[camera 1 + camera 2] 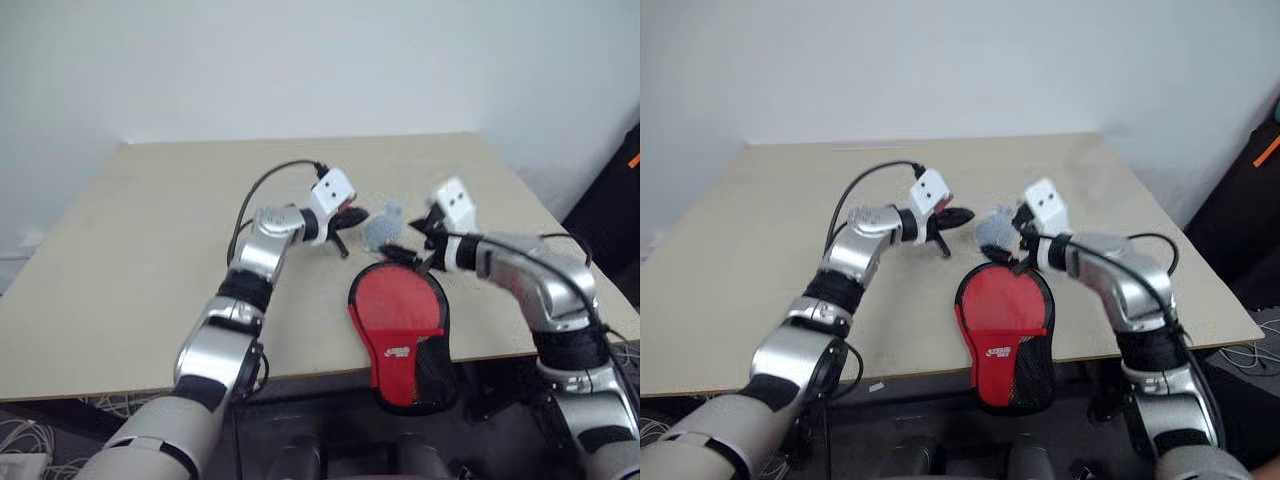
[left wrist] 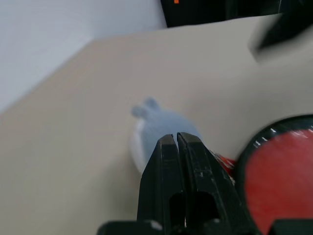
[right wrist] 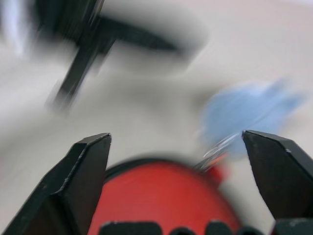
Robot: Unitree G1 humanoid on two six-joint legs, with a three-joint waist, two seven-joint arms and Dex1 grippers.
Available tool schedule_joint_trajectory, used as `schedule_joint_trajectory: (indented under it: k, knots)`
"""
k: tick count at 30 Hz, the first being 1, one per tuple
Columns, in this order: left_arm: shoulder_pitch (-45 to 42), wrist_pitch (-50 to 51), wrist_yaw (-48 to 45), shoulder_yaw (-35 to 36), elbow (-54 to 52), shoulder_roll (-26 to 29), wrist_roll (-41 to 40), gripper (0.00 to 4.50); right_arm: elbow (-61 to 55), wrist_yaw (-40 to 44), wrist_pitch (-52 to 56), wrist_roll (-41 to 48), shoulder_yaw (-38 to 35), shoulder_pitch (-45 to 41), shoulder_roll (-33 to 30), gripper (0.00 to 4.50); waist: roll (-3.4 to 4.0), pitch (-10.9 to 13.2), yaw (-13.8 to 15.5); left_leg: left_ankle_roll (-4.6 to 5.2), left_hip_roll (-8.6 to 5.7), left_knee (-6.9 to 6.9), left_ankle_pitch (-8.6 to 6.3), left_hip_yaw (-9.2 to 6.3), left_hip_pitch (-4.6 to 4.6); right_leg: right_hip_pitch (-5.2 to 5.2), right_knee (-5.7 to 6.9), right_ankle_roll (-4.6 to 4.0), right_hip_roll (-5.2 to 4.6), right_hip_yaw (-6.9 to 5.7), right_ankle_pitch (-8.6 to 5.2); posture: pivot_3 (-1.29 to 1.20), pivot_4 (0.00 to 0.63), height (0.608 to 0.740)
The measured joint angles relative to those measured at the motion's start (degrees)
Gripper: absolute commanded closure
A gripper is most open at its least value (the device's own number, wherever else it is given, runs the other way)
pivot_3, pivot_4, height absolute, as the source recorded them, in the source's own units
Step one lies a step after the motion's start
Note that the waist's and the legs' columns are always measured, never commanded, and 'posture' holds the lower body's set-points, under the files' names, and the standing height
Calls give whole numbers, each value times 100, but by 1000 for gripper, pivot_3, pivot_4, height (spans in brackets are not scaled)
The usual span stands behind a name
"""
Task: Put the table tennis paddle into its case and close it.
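Observation:
The case (image 1: pixel 398 335) lies red side up near the table's front edge. Its round end is on the table and its black mesh narrow end (image 1: pixel 432 375) hangs over the edge. The table tennis paddle is hidden from view. My left gripper (image 1: pixel 345 228) hovers just beyond the case's round end, to its left. Its fingers (image 2: pixel 193 161) are pressed together with nothing between them. My right gripper (image 3: pixel 176 134) stands wide open above the round end on the right side, holding nothing. A small pale blue soft thing (image 1: pixel 383 224) sits between the two grippers, at the case's round end.
The beige table (image 1: pixel 150 230) stretches far to the left and back toward a white wall. Its front edge runs under the case. A dark object (image 1: pixel 615 215) stands past the table's right edge. Cables (image 1: pixel 25 435) lie on the floor at the lower left.

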Motion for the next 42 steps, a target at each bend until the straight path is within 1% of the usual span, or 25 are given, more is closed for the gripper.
schedule_joint_trajectory:
  k: [4,7,9,13,18,23,33,42]
  knots:
    - [529,527,144,-67,-841,-114,-101,4500,1503,72,-829,-403,48,-607,-86,24,0,0,3,0,-3,4,1,1,-2,2,0,-3,-2,0,2,0,0,698]
    - [723,751,253,-127,-1258,-285,-210,4500,3043,63,-1678,-786,104,-1271,74,24,5,-2,-20,0,-1,-2,1,7,4,0,0,-5,-1,5,3,0,0,698]
    - [863,888,253,-180,-1462,-398,-279,4500,3932,23,-2213,-990,131,-1626,285,24,6,-3,-33,-1,-1,-7,2,7,4,-2,0,-7,0,5,4,0,0,698]
    - [1313,1135,64,-366,-1830,-474,-498,4500,5854,-169,-3213,-1271,110,-2322,828,24,14,-5,-177,-2,-2,-15,2,5,7,-5,3,-9,0,9,5,0,0,698]
    - [1702,1367,-50,-515,-2013,-481,-666,4500,7235,-515,-3954,-1411,-69,-2822,1337,24,20,-5,-216,-2,-3,-19,2,-1,8,-7,6,-10,0,9,5,0,0,698]
    - [2088,1407,25,-705,-2018,-413,-644,4500,7851,-929,-4304,-1445,-391,-3083,1773,24,25,-6,-266,-2,-8,-20,2,-9,8,-6,9,-10,-1,8,5,0,0,698]
    - [2235,1461,285,-739,-2115,-203,-654,4500,8234,-1633,-4509,-1732,-682,-3136,2114,24,34,-9,-304,-5,-9,-23,4,-15,10,-7,10,-10,0,7,5,0,0,698]
    - [2235,1470,405,-712,-2116,-95,-672,4500,8308,-1789,-4538,-2447,-342,-3029,2360,24,37,-11,-299,-6,-12,-22,4,-17,10,-5,11,-10,-1,6,5,0,0,698]
